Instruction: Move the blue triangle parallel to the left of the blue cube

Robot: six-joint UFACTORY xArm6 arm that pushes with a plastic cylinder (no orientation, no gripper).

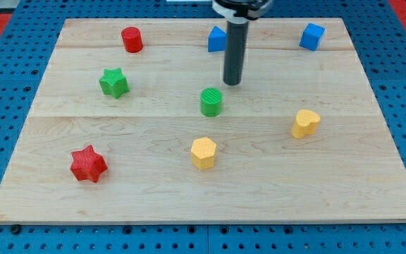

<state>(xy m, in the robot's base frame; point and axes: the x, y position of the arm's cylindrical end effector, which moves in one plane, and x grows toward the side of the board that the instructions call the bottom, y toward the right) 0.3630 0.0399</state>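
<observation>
- My tip (232,82) sits on the wooden board (372,176), a little above the centre of the view, with the dark rod rising straight up out of the view's top.
- There is no hand on this rig to open or close; the rod is bare and has hold of nothing.
- The blue triangle (216,39) lies near the view's top edge, just left of the rod's shaft and partly hidden by it. My tip is below it and slightly to the right; I cannot tell whether the rod touches it.
- The blue cube (312,36) sits well apart to the view's right, at roughly the same height in the view as the triangle.
- The green cylinder (211,101) stands just below my tip and slightly left, close but not touching.
- The red cylinder (132,39) is at the upper left, with the green star (113,82) below it.
- The red star (88,164) lies at the lower left.
- The yellow hexagon (204,153) sits low in the middle, and a yellow heart-like block (305,123) is at the right.
</observation>
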